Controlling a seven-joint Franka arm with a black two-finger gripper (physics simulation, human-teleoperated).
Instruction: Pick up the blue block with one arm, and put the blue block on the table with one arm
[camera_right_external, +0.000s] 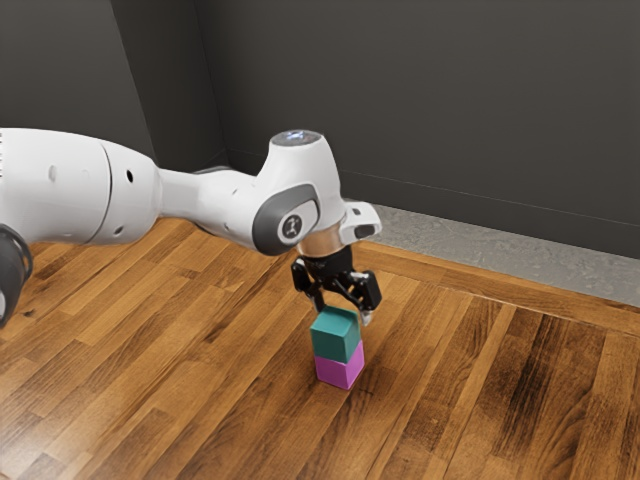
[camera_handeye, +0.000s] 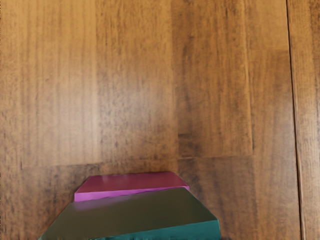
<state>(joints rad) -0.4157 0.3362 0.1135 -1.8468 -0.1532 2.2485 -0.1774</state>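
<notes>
"Where's your blue block (camera_right_external: 336, 338)?"

"It's teal-toned, stacked on the magenta block (camera_right_external: 340, 367), which stands on your wooden surface (camera_right_external: 230, 400). Your pincer (camera_right_external: 343, 313) is at its top, fingers spread, not clamped on it."

"How will it handle for you?"

"Likely light, rigid and fairly smooth. You should take two opposite side faces squarely, keeping above the seam, or you could drag the lower block."

The worktop (camera_right_external: 440, 400) looks like grained, planked wood with a soft gloss, and the strip (camera_right_external: 500, 250) beyond it like rough stone. The blue-green block (camera_right_external: 334, 342) and magenta block (camera_right_external: 340, 372) look smooth; the arm (camera_right_external: 75, 185) has glossy, plastic-looking casings.
</notes>
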